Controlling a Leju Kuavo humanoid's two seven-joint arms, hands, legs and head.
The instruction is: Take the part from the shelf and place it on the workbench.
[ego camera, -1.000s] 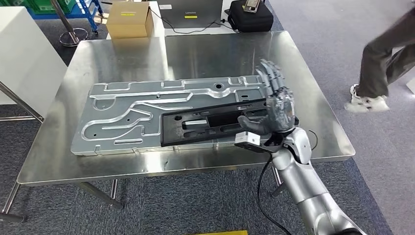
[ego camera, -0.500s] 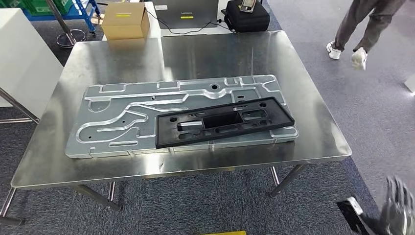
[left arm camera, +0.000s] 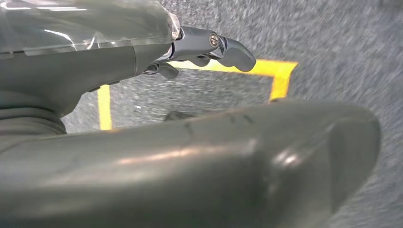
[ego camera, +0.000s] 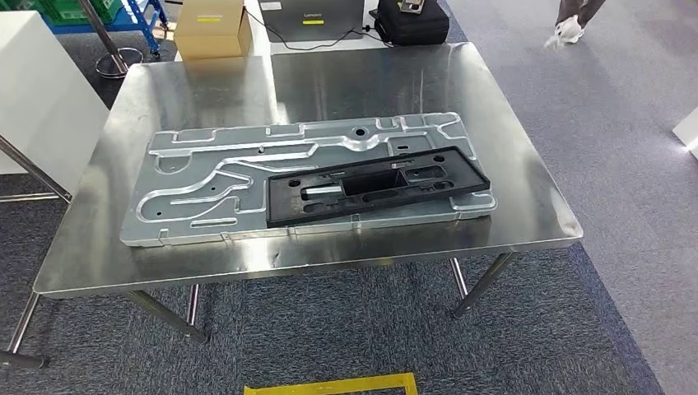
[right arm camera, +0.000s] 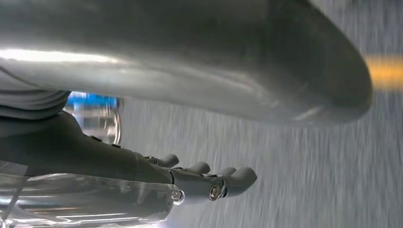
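Part: while I watch from the head view, one black plastic part (ego camera: pixel 377 185) lies flat on the grey plate, toward the plate's right end, touched by neither hand.
Plate: one silver metal plate (ego camera: pixel 214 189) with raised channels, lying flat on the workbench, and the part sits wholly on top of it.
Workbench: one steel workbench (ego camera: pixel 346 78), shiny top, carrying the plate and the part.
Left hand: I see my left hand (left arm camera: pixel 209 45) hanging over grey carpet, fingers stretched out and apart from the thick thumb, holding nothing.
Right hand: my right hand (right arm camera: pixel 209 180) also hangs over carpet, fingers straight and lined up side by side, thumb well apart from them, nothing held.
Floor tape: one yellow taped outline (left arm camera: pixel 280 76) on the carpet under the left hand; a yellow strip also shows by the workbench's near edge.
Box: one cardboard box (ego camera: pixel 212 29) beyond the far edge, with a yellow label too small to read; closed, contents unseen.
Laptop: one laptop (ego camera: pixel 313 16), writing on its lid reads "Lenovo".
Bag: one black bag (ego camera: pixel 411 20) beside it.
Person: one shoe (ego camera: pixel 568 29) of a person, far right.
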